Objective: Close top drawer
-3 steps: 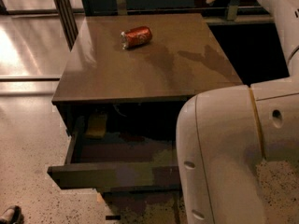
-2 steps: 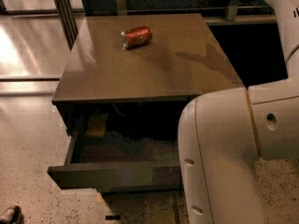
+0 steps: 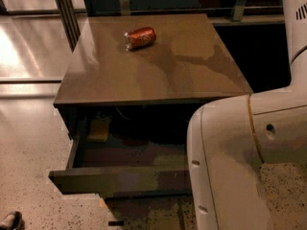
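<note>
Camera view: little differs from a second ago. The top drawer (image 3: 120, 180) stands pulled out as far as before, in the lower left and centre of the frame, its flat front panel well forward of the cabinet (image 3: 158, 71). The can (image 3: 140, 37) lies on its side in the same spot at the upper centre of the cabinet top. The big white arm (image 3: 240, 166) in the lower right has edged a little to the right.

The drawer's left front corner juts over bare speckled floor (image 3: 29, 143), and open floor runs along the whole left side. On the right, the arm crowds against the drawer front.

The arm covers the right end of the drawer and the cabinet's lower right corner. A yellowish thing (image 3: 99, 130) sits at the drawer's back left; what it is cannot be made out. A dark object (image 3: 10, 220) is cut off at the bottom left edge. The gripper is out of frame, past the top right where the arm leaves, so whether it is released or clenched cannot be told.
</note>
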### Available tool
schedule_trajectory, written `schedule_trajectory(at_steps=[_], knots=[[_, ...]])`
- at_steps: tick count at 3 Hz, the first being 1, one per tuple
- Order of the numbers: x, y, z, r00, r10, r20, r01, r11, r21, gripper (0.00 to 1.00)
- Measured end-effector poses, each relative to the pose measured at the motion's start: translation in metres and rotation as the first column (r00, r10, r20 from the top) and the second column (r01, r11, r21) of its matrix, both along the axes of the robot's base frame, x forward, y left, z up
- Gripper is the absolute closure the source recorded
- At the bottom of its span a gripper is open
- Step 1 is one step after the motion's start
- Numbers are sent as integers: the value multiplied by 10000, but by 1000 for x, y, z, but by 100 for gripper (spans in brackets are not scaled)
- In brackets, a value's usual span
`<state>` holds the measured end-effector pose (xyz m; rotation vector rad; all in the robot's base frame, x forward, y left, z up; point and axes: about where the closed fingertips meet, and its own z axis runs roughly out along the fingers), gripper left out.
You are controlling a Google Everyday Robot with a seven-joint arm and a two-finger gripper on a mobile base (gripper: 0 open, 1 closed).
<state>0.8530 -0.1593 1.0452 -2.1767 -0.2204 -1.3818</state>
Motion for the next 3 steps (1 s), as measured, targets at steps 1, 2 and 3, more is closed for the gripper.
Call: schedule_trajectory(at_steps=[1,2,3], knots=[[-1,-1,0,9992,248,325,-214,9947,-1009,0],[-3,-1,0,9970,511,575,-397,9820,-1845,0],[-4,-3,-1,9952,683,700,-498,9700,-2379,0]])
